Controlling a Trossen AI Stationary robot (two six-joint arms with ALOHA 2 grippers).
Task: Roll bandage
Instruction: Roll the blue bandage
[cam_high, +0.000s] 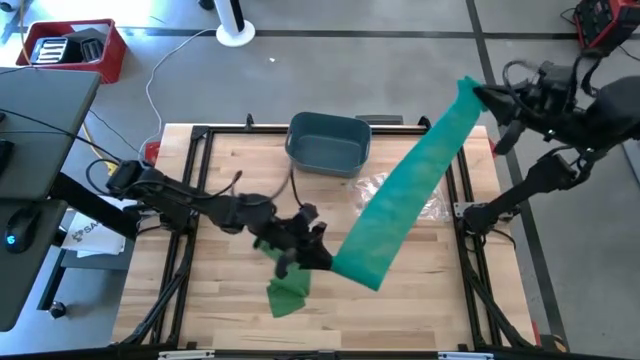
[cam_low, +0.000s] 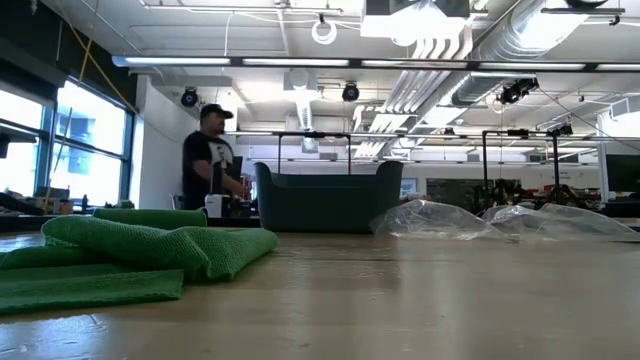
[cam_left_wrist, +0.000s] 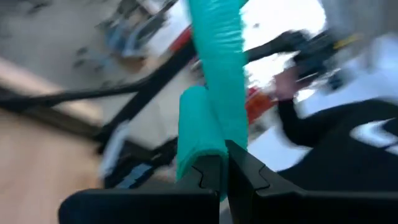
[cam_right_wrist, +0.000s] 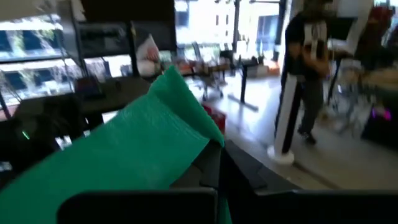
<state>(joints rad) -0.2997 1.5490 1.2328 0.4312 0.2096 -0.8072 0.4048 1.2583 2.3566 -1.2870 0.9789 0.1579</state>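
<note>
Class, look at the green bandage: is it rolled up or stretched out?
Stretched out. The bandage spans taut between the left gripper and the raised right gripper, with a separate green cloth bunched on the table.

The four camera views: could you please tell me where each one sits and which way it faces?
High view: overhead, straight down on the table; both arms show, stretching the green bandage.
Low view: at tabletop height, facing the room; green cloth, bin, a person; no arm shows.
Left wrist view: past the left gripper, shut on the bandage.
Right wrist view: past the right gripper, shut on its other end.
All but the low view share the bandage.
</note>
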